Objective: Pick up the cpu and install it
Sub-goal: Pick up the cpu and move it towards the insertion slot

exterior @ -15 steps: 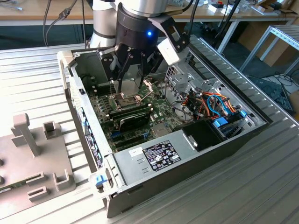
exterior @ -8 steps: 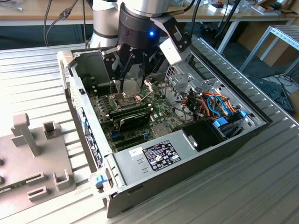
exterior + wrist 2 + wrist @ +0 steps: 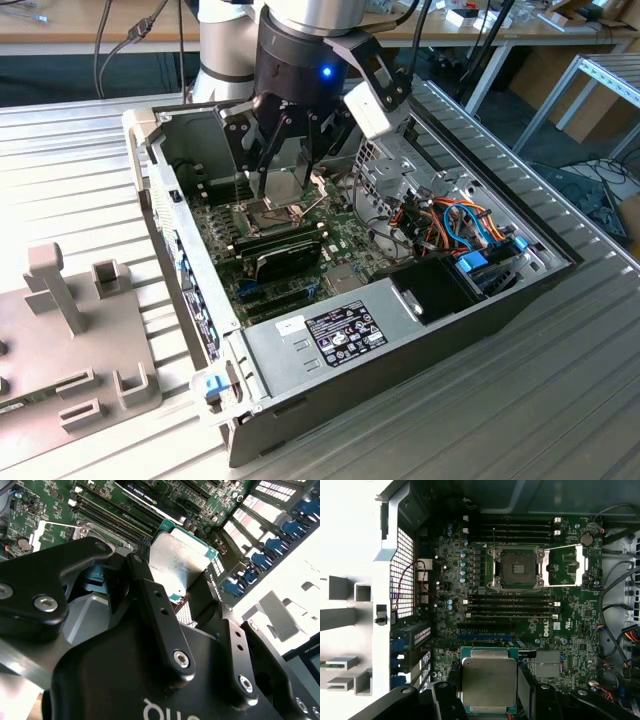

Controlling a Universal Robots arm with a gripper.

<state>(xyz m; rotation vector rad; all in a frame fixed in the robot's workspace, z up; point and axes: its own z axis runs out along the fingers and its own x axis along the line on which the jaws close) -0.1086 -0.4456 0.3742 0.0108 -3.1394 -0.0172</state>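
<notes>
My black claw (image 3: 489, 700) is clenched on the small square cpu (image 3: 489, 682) with a dull silver-grey metal top. It holds the cpu flat above the green motherboard (image 3: 445, 610), apart from the open square socket (image 3: 517, 569). My arm (image 3: 300, 30) points down into the open black computer case (image 3: 400, 370). A black label with white print (image 3: 340, 335) sits on the grey power supply (image 3: 290, 355); the text is too small to read.

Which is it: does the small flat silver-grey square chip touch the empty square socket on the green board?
Apart. In the first wrist view the gripper holds the silver-grey square chip, while the square socket lies bare, board showing between them.
</notes>
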